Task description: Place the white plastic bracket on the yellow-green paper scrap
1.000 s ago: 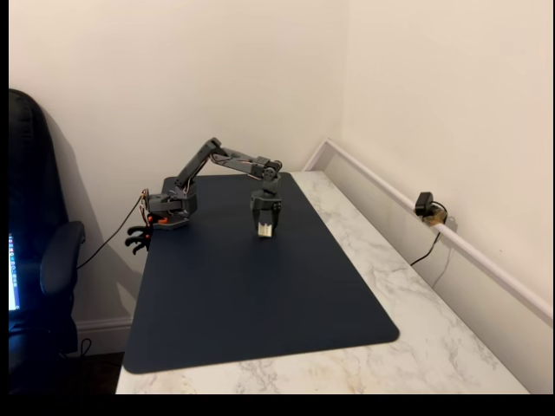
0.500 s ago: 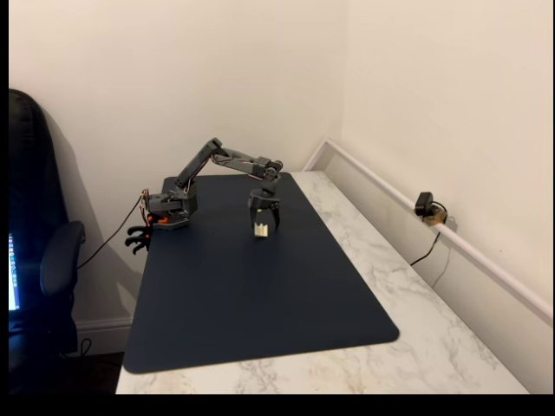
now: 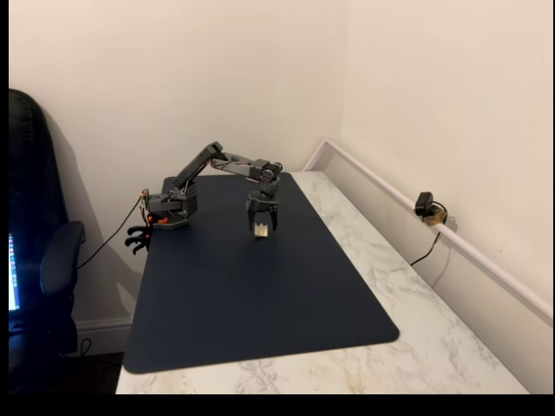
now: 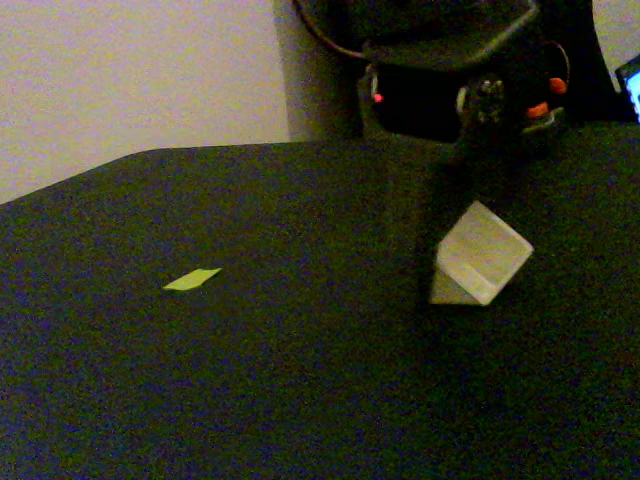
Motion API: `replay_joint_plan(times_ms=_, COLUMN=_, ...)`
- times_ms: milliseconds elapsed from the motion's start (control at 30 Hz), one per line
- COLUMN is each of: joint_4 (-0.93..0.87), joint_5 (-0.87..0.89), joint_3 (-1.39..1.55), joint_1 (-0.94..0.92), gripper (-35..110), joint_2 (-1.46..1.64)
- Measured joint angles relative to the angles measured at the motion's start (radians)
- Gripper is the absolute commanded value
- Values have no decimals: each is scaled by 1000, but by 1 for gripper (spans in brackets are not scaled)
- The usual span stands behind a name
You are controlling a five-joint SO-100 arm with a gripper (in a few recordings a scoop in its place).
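White plastic bracket down low over the dark mat, tilted on a corner, pale and blocky; touching the mat or just clear of it, cannot tell. Sits between the tips of the gripper in the wide fixed view, a small pale block at the bottom of the downward-pointing fingers. Fingers spread a little around it there, looking apart and not pinched tight, though too small and dark to call with certainty; in the close fixed view, lost in shadow above the bracket.

Yellow-green paper scrap flat on the mat, well apart from the bracket, off to the left in the close fixed view and at about the same depth. Long axis running roughly left to right with a slight upward slant toward the right. Nothing on it, nothing beside it.

So the gap still to close is sideways: bracket far right of the scrap in the close view. Judged not yet placed; if the fingers have let go here, a fresh grasp and a carry across needed.

No containers anywhere. Mat lying on a marbled counter.
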State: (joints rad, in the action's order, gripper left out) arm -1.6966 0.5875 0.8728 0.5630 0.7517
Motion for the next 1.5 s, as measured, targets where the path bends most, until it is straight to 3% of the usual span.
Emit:
replay_joint_plan(times_ms=67, joint_4=0, joint_5=2, joint_3=0, joint_1=0, gripper=8, joint_2=0)
replay_joint_plan(times_ms=233, joint_4=3, joint_5=0, joint_3=17, joint_1=-11, gripper=0, joint_2=2)
replay_joint_plan(times_ms=500, joint_4=5, joint_5=-25, joint_3=18, joint_1=-54, gripper=0, joint_2=49)
replay_joint_plan(times_ms=867, joint_4=15, joint_5=-32, joint_3=107, joint_1=-196, gripper=0, joint_2=393)
replay_joint_plan(times_ms=1167, joint_4=181, joint_5=40, joint_3=428, joint_1=-428, gripper=0, joint_2=488)
replay_joint_plan(times_ms=1500, joint_4=299, joint_5=69, joint_3=483, joint_1=-557, gripper=0, joint_2=443)
